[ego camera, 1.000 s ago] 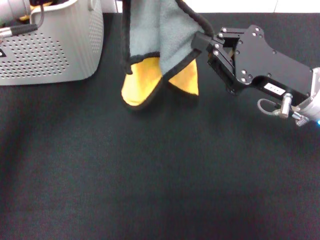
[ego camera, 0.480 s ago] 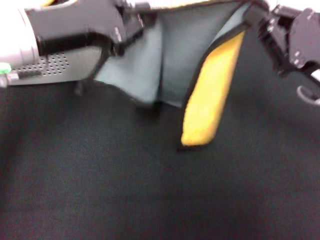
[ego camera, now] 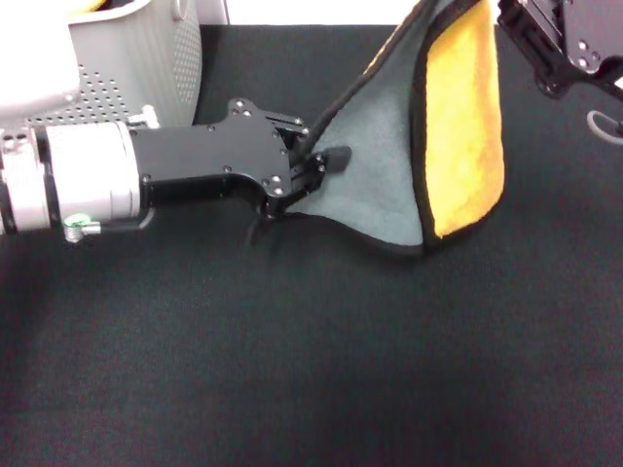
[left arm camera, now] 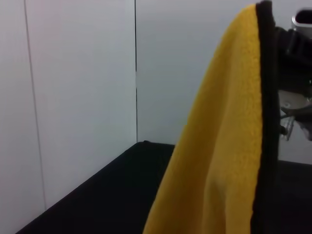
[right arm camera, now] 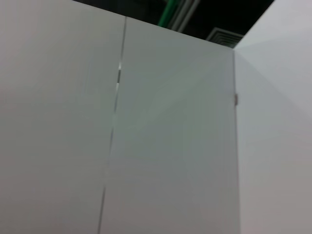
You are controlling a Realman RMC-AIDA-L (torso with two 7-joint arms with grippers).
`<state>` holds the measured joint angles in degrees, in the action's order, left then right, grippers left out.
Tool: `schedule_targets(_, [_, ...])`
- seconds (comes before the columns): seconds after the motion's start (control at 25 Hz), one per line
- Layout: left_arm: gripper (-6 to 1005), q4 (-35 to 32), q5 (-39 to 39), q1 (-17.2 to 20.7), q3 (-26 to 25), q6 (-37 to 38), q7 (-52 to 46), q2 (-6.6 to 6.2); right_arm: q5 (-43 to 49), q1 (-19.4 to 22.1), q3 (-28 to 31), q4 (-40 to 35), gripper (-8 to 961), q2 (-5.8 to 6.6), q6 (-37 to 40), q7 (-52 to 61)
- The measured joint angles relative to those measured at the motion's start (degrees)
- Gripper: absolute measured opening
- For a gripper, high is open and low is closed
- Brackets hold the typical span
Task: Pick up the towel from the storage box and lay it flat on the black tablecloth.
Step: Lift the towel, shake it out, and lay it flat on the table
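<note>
The towel [ego camera: 389,190] hangs spread in the air above the black tablecloth [ego camera: 311,370], grey-teal face toward me, with a yellow flap [ego camera: 465,126] folded over on its right side. My left gripper [ego camera: 313,167] is part open at the towel's lower left edge, at mid-height over the cloth. My right gripper [ego camera: 501,15] is at the top right and holds the towel's upper right corner. The left wrist view shows the yellow face of the towel [left arm camera: 219,161] close up. The storage box [ego camera: 136,68] stands at the back left.
A white wall with panel seams [right arm camera: 112,122] fills the right wrist view. In the left wrist view the white wall [left arm camera: 73,87] stands behind the far edge of the tablecloth [left arm camera: 122,180]. The left arm's silver forearm [ego camera: 68,180] stretches across in front of the box.
The left gripper has moved down and to the right with the towel's lower edge. The right gripper has risen toward the top right, and the towel has spread wider between them.
</note>
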<state>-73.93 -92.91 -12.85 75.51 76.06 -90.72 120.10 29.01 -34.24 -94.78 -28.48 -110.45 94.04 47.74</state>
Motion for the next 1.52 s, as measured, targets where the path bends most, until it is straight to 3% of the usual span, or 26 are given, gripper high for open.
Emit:
schedule_targets(0.24, [140, 2.31, 1.05, 0.2, -0.35, 0.03, 1.24, -0.12, 2.8, 1.74, 4.49, -3.57, 16, 0.35, -0.54, 1.56])
schedule_targets(0.52, [139, 4.48, 0.99, 0.55, -1.97, 0.28, 2.2, -0.25, 8.06, 5.89, 12.08, -7.46, 16, -0.55, -0.32, 3.49])
schedule_targets(0.76, [138, 7.07, 2.85, -0.5, -6.03, 3.18, 2.52, -0.2, 8.34, 7.51, 12.59, -7.72, 16, -0.55, 0.03, 3.52])
schedule_targets(1.0, [137, 14.13, 3.62, -4.3, -11.85, 9.16, 3.75, -0.5, 8.47, 7.99, 12.72, -7.76, 16, -0.67, 0.08, 3.23])
schedule_targets(1.52, [127, 15.41, 0.46, -5.15, -12.19, 9.6, 4.25, -0.59, 8.54, 8.15, 16.0, -7.29, 16, -1.58, 2.69, 3.39])
